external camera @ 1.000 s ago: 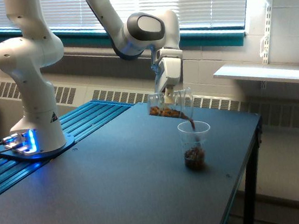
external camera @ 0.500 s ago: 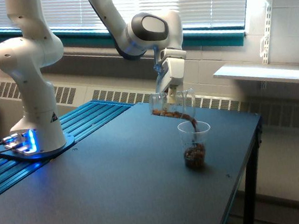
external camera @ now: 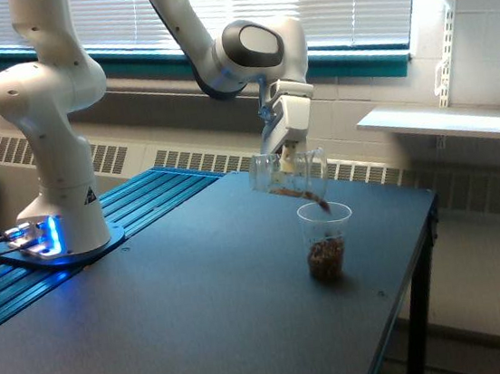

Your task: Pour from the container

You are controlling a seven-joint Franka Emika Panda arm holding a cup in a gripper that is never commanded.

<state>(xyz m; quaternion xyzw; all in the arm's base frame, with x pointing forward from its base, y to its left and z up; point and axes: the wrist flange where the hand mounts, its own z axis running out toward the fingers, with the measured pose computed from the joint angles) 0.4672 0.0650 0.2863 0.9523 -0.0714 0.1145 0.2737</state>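
Since the earlier frames my arm (external camera: 213, 36) has shifted slightly toward the exterior view's right, the tilt has deepened, and the brown heap that lay along the lower side of the container has thinned to a small remnant near its mouth.

Going down in size: the dark worktop (external camera: 201, 311) carries a second clear cup (external camera: 326, 241), standing upright and well in from the edge. Above it my gripper (external camera: 283, 157) is clamped on the container (external camera: 287, 177), which I hold tipped on its side just over that cup's rim, mouth toward the exterior view's right and apart from it. A thin brown stream (external camera: 319, 201) drops from the lip into the cup, where a brown pile (external camera: 325, 255) fills the bottom part.

I judge the pour nearly finished: most of the contents are across, with only the last bit to tip out.
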